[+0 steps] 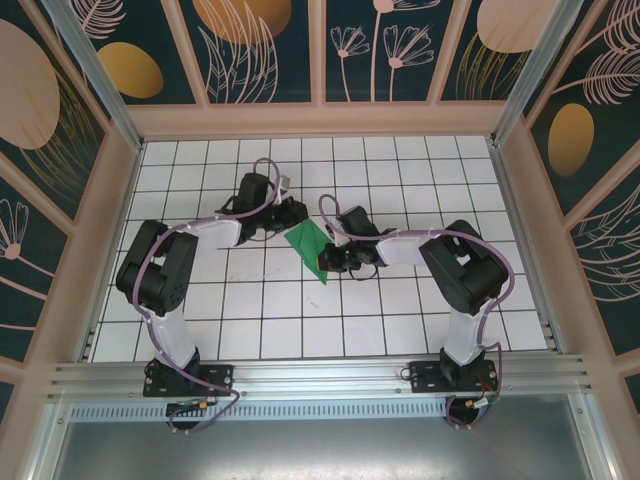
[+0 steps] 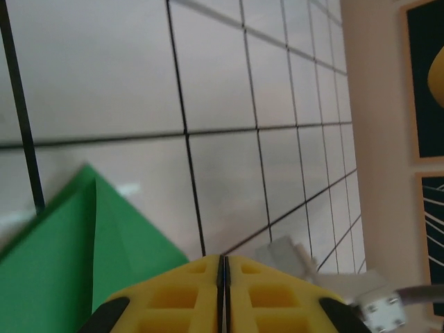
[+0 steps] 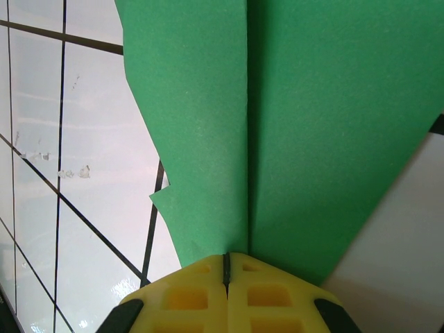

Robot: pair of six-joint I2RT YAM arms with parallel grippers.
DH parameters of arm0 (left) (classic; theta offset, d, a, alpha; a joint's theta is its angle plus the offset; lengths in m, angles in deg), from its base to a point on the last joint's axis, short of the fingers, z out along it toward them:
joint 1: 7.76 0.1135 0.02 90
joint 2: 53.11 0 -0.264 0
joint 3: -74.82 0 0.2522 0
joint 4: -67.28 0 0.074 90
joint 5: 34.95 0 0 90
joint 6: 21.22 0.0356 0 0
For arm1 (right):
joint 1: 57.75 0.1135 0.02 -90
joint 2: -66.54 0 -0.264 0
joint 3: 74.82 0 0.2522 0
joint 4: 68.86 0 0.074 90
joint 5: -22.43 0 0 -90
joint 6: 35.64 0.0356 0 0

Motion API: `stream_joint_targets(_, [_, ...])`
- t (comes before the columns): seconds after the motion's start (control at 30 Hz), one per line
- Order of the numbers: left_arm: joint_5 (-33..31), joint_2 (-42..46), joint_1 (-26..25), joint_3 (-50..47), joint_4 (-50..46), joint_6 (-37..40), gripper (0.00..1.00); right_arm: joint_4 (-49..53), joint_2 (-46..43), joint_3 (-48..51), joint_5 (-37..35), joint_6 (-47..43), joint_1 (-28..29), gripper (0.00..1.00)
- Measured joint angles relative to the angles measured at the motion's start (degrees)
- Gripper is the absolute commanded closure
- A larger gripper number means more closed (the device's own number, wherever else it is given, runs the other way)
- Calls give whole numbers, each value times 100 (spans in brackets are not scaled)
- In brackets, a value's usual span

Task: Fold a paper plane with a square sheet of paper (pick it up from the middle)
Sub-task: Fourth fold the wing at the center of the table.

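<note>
Right end effector [image 3: 226, 255]: yellow fingers [image 3: 274, 276] pressed together, pinching the sheet of paper [image 3: 312, 139]. In the right wrist view the green paper comes straight out of the seam between the fingers. A long crease runs from that seam up and away, with one panel on each side. The left panel's lower edge has a small jagged corner over a black grid line. In the top view this end effector [image 1: 332, 262] sits at the near, pointed end of the paper [image 1: 308, 245].

Left end effector [image 2: 223, 258]: fingers [image 2: 194, 274] also pressed together, with only a dark seam between them. The paper [image 2: 62, 263] lies left of the fingers and passes under the left one. It shows a folded flap with a pointed corner. No edge is caught. In the top view the left end effector [image 1: 288, 226] is at the paper's far left corner. Touching it or not: cannot tell.

Paper: folded to a narrow pointed shape near the middle of the surface [image 1: 400, 320], between the two end effectors, running diagonally from far left to near right. Flat or lifted: cannot tell.

Surface: white tiles with black grid lines. Left arm [image 1: 160, 270] and right arm [image 1: 465, 270] bend inward from the near edge. Dark patterned wall panels [image 1: 260, 40] surround it.
</note>
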Motion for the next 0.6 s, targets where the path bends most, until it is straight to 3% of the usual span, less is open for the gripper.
stream_joint_targets(0.23, [232,-468,-304,-291,214,-466,88,-11,0,0,0,28,-2,100])
stream_joint_targets(0.6, [-236,-658,-321,-282,79,-149,91,116,-160,63,98,192,-2,98])
